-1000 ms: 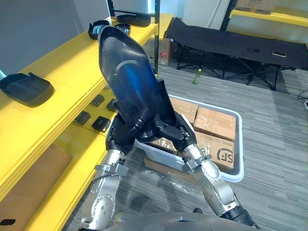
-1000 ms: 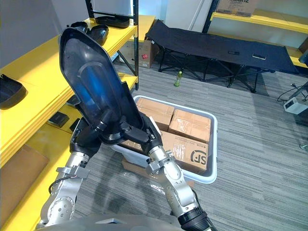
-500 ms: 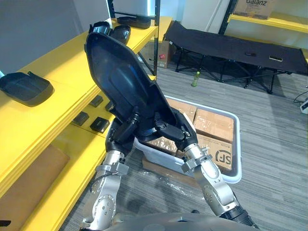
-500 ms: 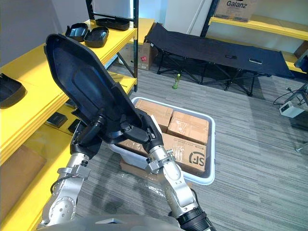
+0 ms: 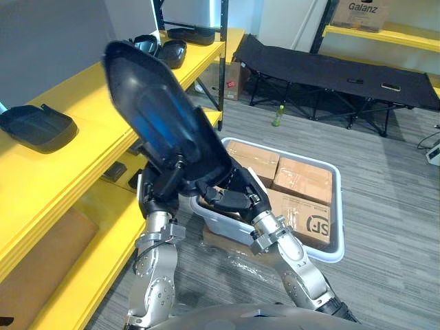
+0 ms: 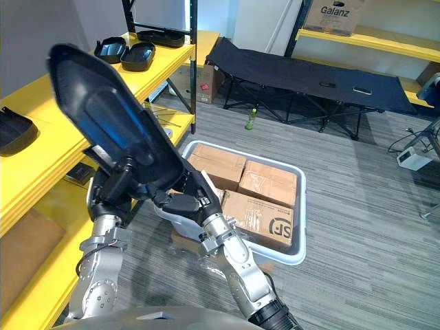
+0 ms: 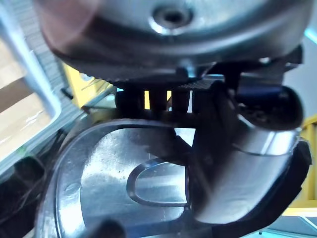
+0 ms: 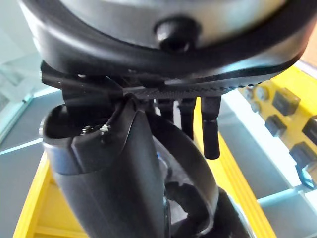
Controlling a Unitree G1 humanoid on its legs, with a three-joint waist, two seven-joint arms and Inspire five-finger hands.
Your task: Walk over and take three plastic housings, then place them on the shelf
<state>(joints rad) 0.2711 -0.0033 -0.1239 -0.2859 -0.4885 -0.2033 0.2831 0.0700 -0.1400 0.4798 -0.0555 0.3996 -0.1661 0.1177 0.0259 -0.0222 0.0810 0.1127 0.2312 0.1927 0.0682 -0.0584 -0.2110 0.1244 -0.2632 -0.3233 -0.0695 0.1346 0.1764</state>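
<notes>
**Over the shelf's near edge: housing gripped in both hands, not yet set down**

At 9 o'clock in the left eye view, the yellow shelf (image 5: 75, 103) carries a lone housing (image 5: 34, 126). A trio of housings (image 5: 163, 49) sits at its far end, toward 11 o'clock. Just right of that, the held housing (image 5: 155, 113) rises from the centre and leans toward 10 o'clock, with its upper end above the shelf top.

The left hand (image 5: 159, 189) clasps its lower end, thumb laid on the glossy inner face. The right hand (image 5: 230, 196) grips the same end from 3 o'clock, thumb hooked over the rim. Toward 4 o'clock stands a white crate (image 5: 335, 237) of cardboard boxes (image 5: 302, 182), and a black cot (image 5: 344, 72) lies at 1 o'clock.

The main risk is leverage. This long shell is held only at its base, so a quick swing could twist it out of the fingers. Lowered carelessly, it might also knock the lone housing, or catch the shelf's edge and slide off toward the floor.
</notes>
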